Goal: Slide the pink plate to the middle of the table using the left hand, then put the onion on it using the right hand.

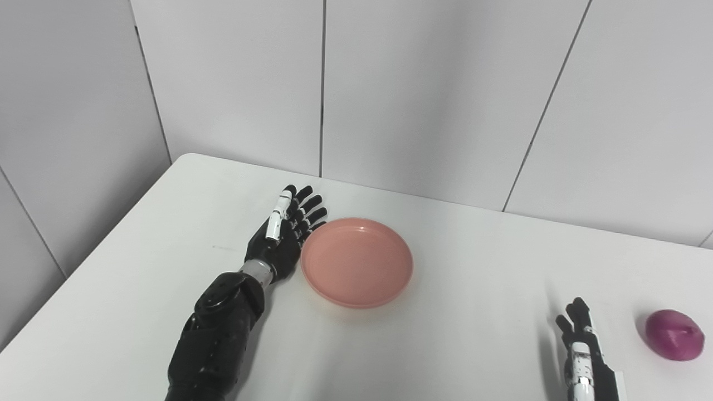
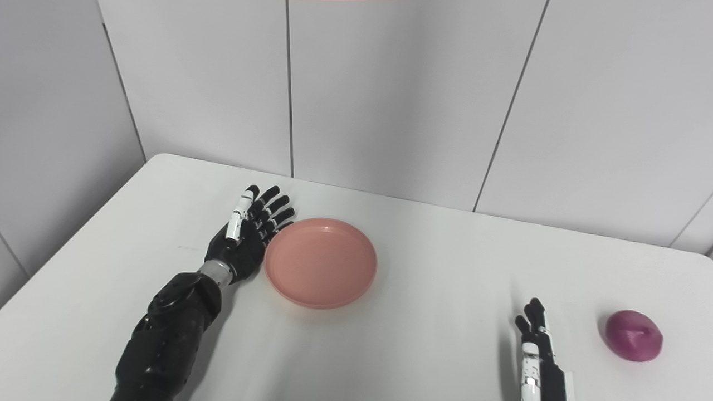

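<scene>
A: Item one, plate (image 1: 357, 262). Pink, round, shallow, nothing on it. It sits flat on the counter (image 1: 473, 267), left of the middle, about midway between the near and far edges.

B: And what is against it?

A: Left hand (image 1: 284, 234). It stands on edge just left of the plate, palm toward the rim, touching it or very nearly so. Its fingers (image 1: 309, 207) are straight and spread, pointing to the far side, and hold nothing.

B: Item two?

A: Onion (image 1: 674, 334). Purple, lying at the near right of the counter, well apart from the plate.

B: Right hand?

A: Right hand (image 1: 579, 340). Low at the near edge, just left of the onion and not touching it. The fingers point away and grip nothing. Only part of the hand shows, so I cannot tell how wide they are.

B: Step in hand?

A: By my reading, the slide of the plate to the right, not yet finished. The plate is short of the middle.

B: Notes on doing it well?

A: Keep the palm flat and low against the rim, so the push goes through the plate's centre and the plate does not spin away or ride up. Push steadily to the right, slowly, and stop at the middle. Draw the hand clear to the left before the right hand takes the onion.

B: Surroundings?

A: Pale panelled wall (image 1: 434, 83) behind the far edge.
</scene>
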You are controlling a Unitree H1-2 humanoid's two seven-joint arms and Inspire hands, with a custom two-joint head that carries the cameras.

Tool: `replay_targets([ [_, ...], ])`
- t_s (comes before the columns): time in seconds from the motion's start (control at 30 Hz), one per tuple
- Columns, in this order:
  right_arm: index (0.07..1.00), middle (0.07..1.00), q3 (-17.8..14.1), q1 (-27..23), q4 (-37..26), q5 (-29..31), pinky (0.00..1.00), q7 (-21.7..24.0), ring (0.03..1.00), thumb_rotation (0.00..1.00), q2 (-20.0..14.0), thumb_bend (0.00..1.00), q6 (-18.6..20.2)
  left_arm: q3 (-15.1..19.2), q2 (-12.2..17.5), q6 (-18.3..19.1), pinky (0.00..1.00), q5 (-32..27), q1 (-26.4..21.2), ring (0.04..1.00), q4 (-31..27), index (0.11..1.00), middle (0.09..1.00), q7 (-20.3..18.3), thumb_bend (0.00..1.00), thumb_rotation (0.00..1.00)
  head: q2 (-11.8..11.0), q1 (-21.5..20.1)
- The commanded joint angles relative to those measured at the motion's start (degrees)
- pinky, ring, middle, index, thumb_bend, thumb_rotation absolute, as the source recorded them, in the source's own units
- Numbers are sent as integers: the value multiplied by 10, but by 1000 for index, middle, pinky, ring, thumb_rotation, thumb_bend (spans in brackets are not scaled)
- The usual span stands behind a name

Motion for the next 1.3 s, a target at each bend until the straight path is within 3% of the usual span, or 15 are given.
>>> replay_targets([
  [0.0, 971, 963, 4, -1, -11, -2, 1000, -3, 947, 1000, 7, 174, 6, -5, -9, 26, 919, 6, 4, 929, -9, 940, 949, 8, 413, 1000, -1, 1],
  [0.3, 955, 950, 10, -2, -20, -23, 1000, -14, 933, 1000, 24, 206, 21, -10, -24, 51, 945, 1, 14, 958, -44, 967, 973, 0, 411, 1000, 20, -34],
  [0.47, 949, 943, 14, -1, -29, -32, 989, -20, 925, 1000, 38, 187, 35, -29, -37, 69, 926, 8, 22, 942, -71, 951, 959, 5, 404, 1000, 31, -62],
  [0.83, 954, 940, 31, -3, -41, -62, 980, -33, 919, 1000, 54, 203, 54, -86, -50, 76, 939, 23, 48, 951, -113, 956, 959, 3, 417, 1000, 50, -115],
  [1.07, 948, 931, 38, -6, -47, -76, 967, -42, 907, 1000, 62, 204, 64, -98, -65, 75, 944, 21, 55, 963, -128, 963, 974, -1, 426, 1000, 59, -140],
  [1.27, 943, 924, 38, -8, -47, -77, 969, -45, 902, 1000, 71, 215, 69, -112, -60, 76, 912, 18, 60, 944, -135, 951, 959, -15, 439, 1000, 63, -150],
])
